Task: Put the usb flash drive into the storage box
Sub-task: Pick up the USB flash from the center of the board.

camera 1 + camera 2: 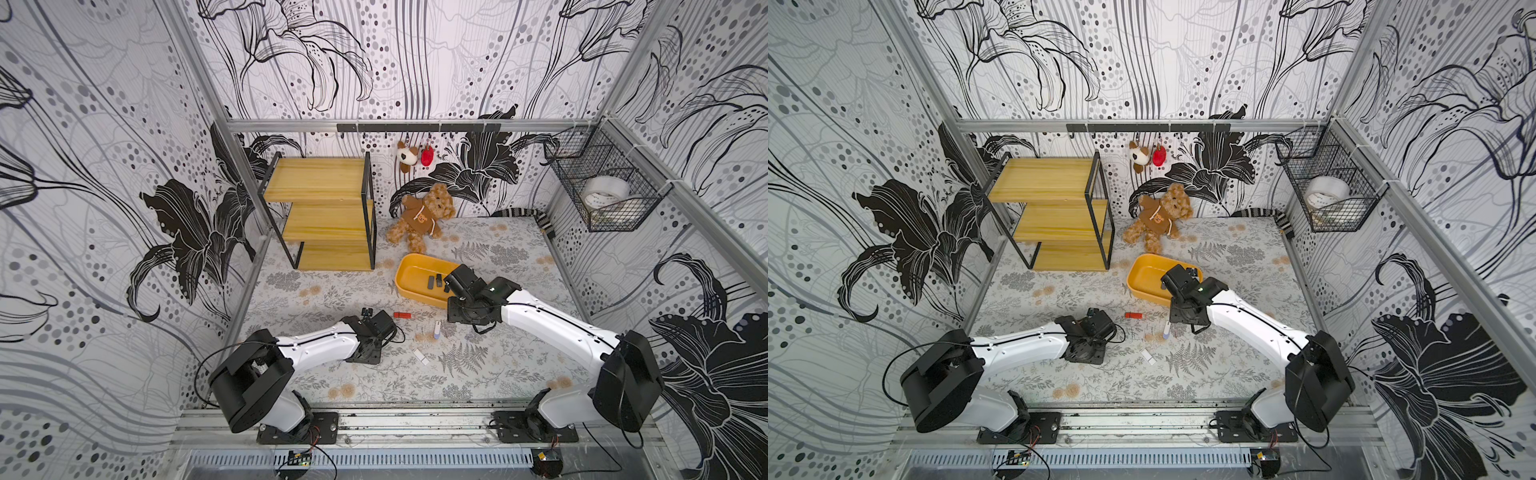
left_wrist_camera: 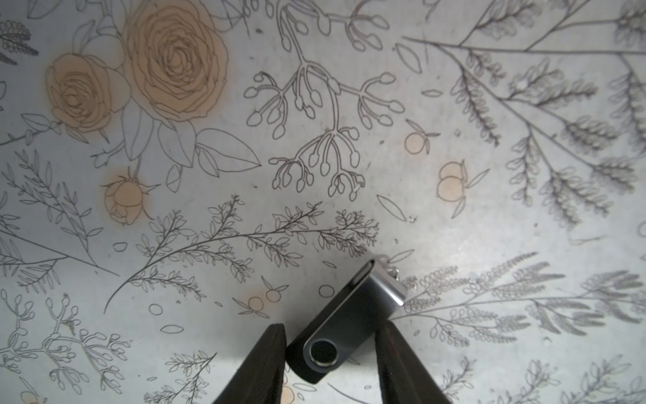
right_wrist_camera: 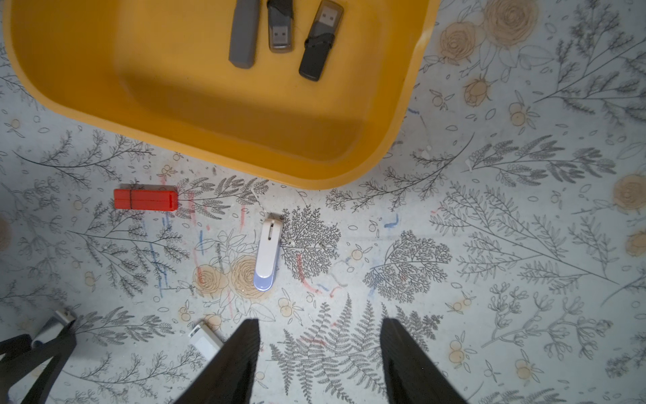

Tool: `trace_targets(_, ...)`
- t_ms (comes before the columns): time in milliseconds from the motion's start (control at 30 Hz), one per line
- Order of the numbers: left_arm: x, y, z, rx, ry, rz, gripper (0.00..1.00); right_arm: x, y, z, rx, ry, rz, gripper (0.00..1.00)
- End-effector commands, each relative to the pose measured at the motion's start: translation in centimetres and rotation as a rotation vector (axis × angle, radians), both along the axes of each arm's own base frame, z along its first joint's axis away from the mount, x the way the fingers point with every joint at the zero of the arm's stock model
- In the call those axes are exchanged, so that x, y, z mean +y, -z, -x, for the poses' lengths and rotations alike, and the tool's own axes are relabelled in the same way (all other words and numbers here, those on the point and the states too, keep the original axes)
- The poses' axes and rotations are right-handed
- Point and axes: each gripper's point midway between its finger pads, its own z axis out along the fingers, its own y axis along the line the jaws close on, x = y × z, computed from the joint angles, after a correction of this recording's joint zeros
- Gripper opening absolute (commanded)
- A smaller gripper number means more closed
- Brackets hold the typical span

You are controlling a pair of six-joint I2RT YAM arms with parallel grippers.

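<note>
The floral-printed surface (image 1: 498, 374) carries everything. At its far left stands the wooden shelf rack (image 1: 324, 212), with a teddy bear (image 1: 424, 216) slumped against the back wall just beside it. The yellow storage box (image 1: 415, 276) sits near the middle of the surface, in front of the bear. Three dark flash drives (image 3: 279, 29) lie side by side inside it (two with their bare plugs showing).

The right claw (image 3: 320, 320) hangs over the surface by the box's near right end, its fingers spread wide with nothing between them. The left claw (image 2: 330, 328) is down at the surface, well apart from the box. Its two fingers (image 2: 265, 363) stand open on either side of the black swivel usb flash drive (image 2: 349, 314), not yet gripping it. The drive rests on the surface, its metal cover pointing away from the claw.

Three more drives lie loose between the two claws. A red capped drive (image 3: 146, 199) is nearest the box, with a white and lilac drive (image 3: 267, 257) near it. A small white drive (image 3: 206, 341) lies closer to the arms' bases.
</note>
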Motion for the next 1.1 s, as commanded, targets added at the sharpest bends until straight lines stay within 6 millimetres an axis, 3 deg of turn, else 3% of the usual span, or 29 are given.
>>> trace_targets(0,0.1,0.7,0.6,0.031,0.008,-0.009,0.42,0.6,0.3,0.1,0.015,-0.019,0.0,0.61)
trace_targets(33,0.1,0.6,0.5,0.024,0.005,-0.008,0.45,0.7,0.5,0.2,0.02,-0.024,0.004,0.6)
trace_targets(100,0.0,0.3,0.1,0.009,0.014,-0.007,0.59,0.7,0.8,0.4,0.029,-0.027,0.004,0.61)
trace_targets(267,-0.9,-0.5,-1.1,-0.028,0.05,-0.007,0.61,1.1,0.9,0.3,0.03,-0.031,0.002,0.6)
trace_targets(533,-2.1,0.8,-1.2,0.029,0.104,-0.009,0.43,1.2,1.0,0.3,0.036,-0.036,0.004,0.61)
trace_targets(867,-1.1,1.6,-0.1,0.059,0.074,-0.018,0.27,2.8,2.0,0.7,0.075,-0.077,-0.007,0.61)
trace_targets(1067,-1.4,1.4,-0.2,0.043,0.052,0.006,0.0,4.1,4.2,1.1,0.137,-0.081,0.034,0.61)
